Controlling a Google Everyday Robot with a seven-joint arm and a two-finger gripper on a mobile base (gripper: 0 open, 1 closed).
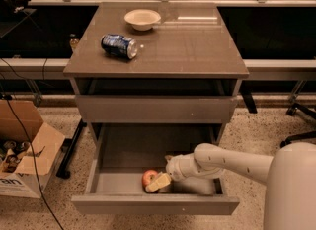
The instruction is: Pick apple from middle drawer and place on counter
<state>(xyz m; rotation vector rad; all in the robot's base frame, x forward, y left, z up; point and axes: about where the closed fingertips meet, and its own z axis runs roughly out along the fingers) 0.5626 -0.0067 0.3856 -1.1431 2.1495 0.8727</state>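
Reaching from the right, the robot's white arm (pixel 224 162) extends into the middle drawer (pixel 155 205), which stands open at the bottom of the desk (pixel 79 83). The gripper (pixel 159 182) sits low in the drawer's front half and touches the right side of the apple (pixel 147 176). The gripper is apart, not clamped on the apple. The apple rests on the drawer floor, near the front wall and slightly left of centre. Above it, the plain upper drawer front (pixel 155 108) is closed. On the counter (pixel 192 46), a blue soda can (pixel 119 45) lies on its side near the left edge. A pale bowl (pixel 142 19) stands behind it, toward the rear. An open cardboard box (pixel 24 165) sits on the speckled floor, left of the desk.
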